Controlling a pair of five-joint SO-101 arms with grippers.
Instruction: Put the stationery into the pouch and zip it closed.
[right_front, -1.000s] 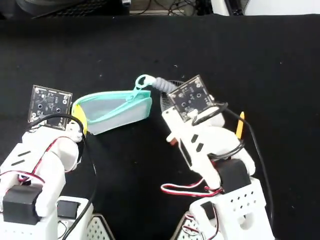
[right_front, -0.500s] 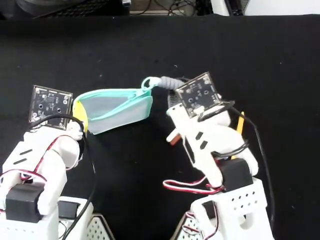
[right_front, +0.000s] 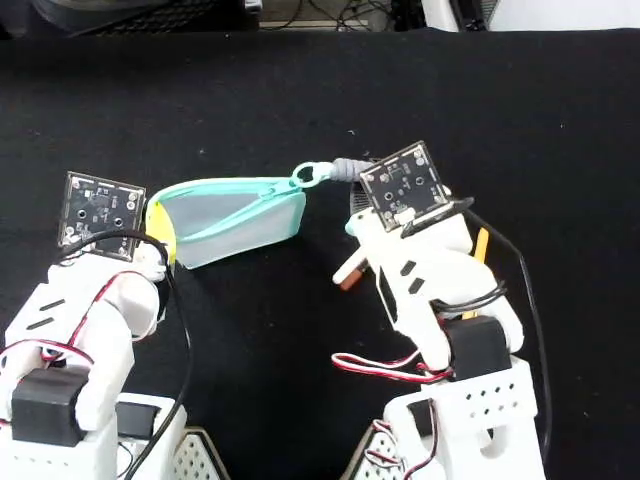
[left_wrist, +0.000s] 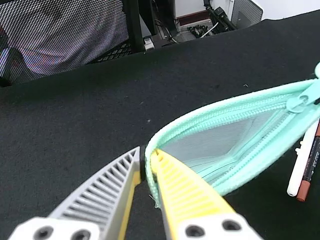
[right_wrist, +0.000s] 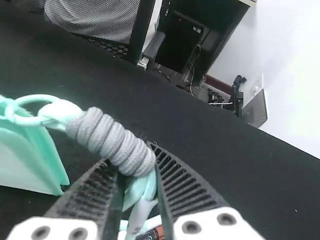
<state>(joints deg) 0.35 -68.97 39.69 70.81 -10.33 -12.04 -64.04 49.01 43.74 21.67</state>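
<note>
Pouch (right_front: 235, 215), mint green, lies on the black table (right_front: 300, 90). The left wrist view shows its mouth gaping. The left gripper (left_wrist: 146, 157) pinches the pouch's end rim, one finger inside. At the opposite end of the pouch, the right gripper (right_wrist: 135, 167) is clamped on the grey cord pull (right_wrist: 112, 140). Two pens (left_wrist: 306, 162) lie just beside that end of the pouch.

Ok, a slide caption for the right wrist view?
Right gripper shut on the grey wound-cord zipper pull of the mint-green fabric pouch, over the black table.
</note>
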